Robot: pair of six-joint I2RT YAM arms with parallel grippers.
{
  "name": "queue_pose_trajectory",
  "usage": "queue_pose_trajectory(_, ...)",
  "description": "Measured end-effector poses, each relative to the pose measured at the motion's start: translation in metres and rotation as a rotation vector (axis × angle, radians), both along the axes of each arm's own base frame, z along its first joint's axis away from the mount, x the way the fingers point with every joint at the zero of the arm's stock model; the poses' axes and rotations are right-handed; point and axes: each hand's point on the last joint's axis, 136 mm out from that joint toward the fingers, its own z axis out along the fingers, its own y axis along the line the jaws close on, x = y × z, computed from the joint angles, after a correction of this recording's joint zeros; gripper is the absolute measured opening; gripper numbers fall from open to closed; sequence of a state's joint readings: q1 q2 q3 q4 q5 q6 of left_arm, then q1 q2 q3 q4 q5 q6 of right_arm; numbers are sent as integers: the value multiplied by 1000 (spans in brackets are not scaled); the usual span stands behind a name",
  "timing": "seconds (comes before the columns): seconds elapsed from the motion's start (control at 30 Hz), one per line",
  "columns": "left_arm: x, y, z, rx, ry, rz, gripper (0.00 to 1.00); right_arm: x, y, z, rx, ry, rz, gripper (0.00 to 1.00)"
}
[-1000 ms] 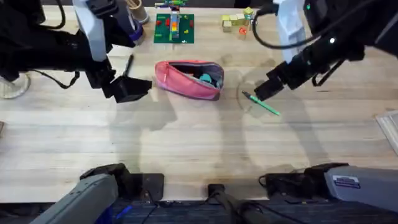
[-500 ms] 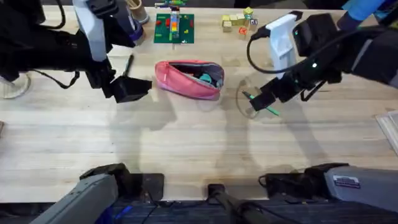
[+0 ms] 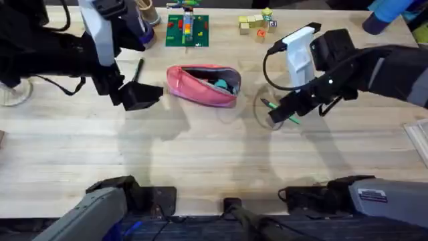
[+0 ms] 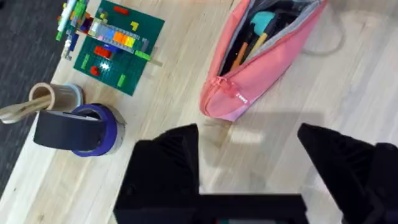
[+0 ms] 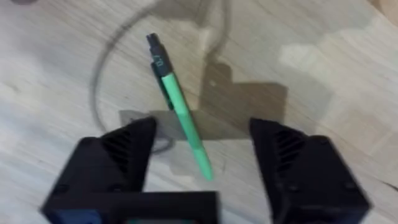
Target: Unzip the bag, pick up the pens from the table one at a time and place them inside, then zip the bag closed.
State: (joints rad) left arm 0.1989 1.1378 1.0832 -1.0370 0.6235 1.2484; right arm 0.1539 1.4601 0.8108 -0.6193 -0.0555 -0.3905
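On the table (image 3: 200, 154): one unzipped bag (image 3: 202, 84), one green pen (image 5: 180, 112) between the right fingers (image 5: 118, 155), spread like the left fingers (image 4: 171, 162).

The bag (image 3: 202, 85), a pink-red soft pouch, lies on its side on the table (image 3: 200, 154) with its zipper open; items show inside, among them something teal and an orange stick. A green pen (image 5: 180, 112) with a dark clip end lies flat on the wood to the bag's right, well apart from it. A black pen (image 3: 138, 69) lies to the bag's left, also on the table.
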Motion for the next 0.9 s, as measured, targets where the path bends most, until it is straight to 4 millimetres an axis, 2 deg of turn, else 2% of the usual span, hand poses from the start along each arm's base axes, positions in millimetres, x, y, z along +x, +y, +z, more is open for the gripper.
queue_pose_trajectory(0.07, 0, 0, 0, 0, -1, 0, 993, 3, -2, 0, -7, -12, -7, 706)
queue_pose_trajectory(0.2, 0, 0, 0, 0, 0, 0, 993, 5, -3, 0, -8, -16, -11, 459)
queue_pose_trajectory(0.47, 0, 0, 0, 0, -1, 0, 993, 8, -4, 1, -11, -28, -12, 175)
queue_pose_trajectory(0.53, 0, 0, 0, 0, -1, 0, 993, 11, -5, 1, -16, -38, -14, 72)
queue_pose_trajectory(0.6, 0, 0, 0, 0, 0, 0, 993, 13, -5, 2, -19, -44, -15, 36)
queue_pose_trajectory(0.9, 0, 0, 0, 0, 0, 0, 993, 20, -1, 6, -6, -37, -11, 30)
